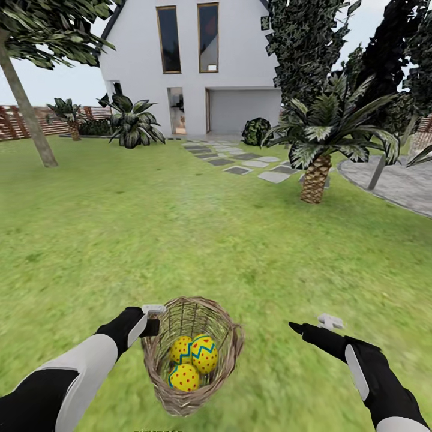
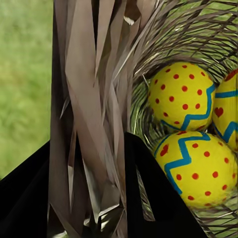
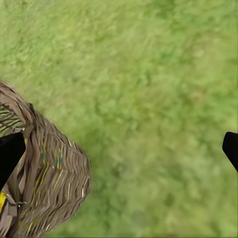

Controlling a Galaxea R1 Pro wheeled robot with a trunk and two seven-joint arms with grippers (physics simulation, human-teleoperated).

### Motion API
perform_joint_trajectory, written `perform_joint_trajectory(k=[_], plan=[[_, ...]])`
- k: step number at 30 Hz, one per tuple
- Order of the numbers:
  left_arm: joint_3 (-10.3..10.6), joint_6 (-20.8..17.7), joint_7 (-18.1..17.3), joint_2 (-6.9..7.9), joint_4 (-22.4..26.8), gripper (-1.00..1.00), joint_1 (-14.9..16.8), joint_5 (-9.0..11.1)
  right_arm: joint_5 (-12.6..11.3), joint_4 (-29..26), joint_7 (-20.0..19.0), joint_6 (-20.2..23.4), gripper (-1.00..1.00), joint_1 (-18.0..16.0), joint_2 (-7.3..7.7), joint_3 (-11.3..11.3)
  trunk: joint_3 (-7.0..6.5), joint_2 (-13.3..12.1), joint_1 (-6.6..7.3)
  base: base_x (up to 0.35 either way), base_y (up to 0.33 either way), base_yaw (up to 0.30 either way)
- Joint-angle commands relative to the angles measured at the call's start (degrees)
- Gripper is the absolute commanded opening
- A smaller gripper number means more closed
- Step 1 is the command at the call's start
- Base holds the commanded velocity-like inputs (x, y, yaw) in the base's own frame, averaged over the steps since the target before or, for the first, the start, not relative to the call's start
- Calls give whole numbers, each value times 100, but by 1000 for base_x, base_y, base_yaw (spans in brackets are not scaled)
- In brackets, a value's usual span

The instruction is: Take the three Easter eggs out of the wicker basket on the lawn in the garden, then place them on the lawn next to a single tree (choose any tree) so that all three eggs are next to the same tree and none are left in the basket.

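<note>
While the left jaws [image 1: 151, 319] pinch the rim of the small round brown woven wicker basket [image 1: 223, 366], one black finger inside and one outside, the right jaws [image 1: 312, 325] hang wide open over the grass with nothing in them. Three yellow Easter eggs with red dots and blue zigzag bands [image 1: 193, 360] lie together in the basket. The basket hangs above the short green lawn [image 1: 180, 240], far from the scaly palm [image 1: 316, 177] and the white house [image 1: 192, 66].
</note>
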State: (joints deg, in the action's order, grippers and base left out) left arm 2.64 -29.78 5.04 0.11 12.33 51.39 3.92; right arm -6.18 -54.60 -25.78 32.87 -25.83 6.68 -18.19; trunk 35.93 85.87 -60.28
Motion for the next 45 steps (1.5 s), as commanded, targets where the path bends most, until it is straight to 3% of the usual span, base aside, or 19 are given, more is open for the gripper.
perform_joint_trajectory(k=[1,16,23,26,30,35,40,45], plan=[[17,-27,28,8,7,-100,2,82,-59,-6,3,49,100,-3,0,-9,-13,-39,23,0,0,284],[17,-27,28,16,6,-100,2,82,-51,131,5,12,100,-5,0,-10,-282,-640,352,0,0,200],[17,-27,29,33,6,-100,2,82,271,411,17,-454,100,-1,0,-10,-408,-921,506,0,0,0],[17,-27,-9,100,6,-100,2,88,334,690,17,-468,100,-3,19,-15,-462,-1041,572,0,0,0],[1,-40,-104,162,6,-100,2,91,523,1221,22,-855,100,-2,32,-17,-534,-1202,660,0,0,0],[-8,-67,-117,165,6,-100,2,91,946,1602,21,-964,100,-1,22,-17,-623,-1402,770,0,0,0],[-26,-79,-118,167,6,-100,2,93,986,1939,35,-1073,100,2,34,-15,-713,-1603,880,0,0,0],[-253,-75,-114,175,6,-100,2,88,1103,2152,103,-1534,100,8,12,-14,-803,-1803,989,0,0,145]])
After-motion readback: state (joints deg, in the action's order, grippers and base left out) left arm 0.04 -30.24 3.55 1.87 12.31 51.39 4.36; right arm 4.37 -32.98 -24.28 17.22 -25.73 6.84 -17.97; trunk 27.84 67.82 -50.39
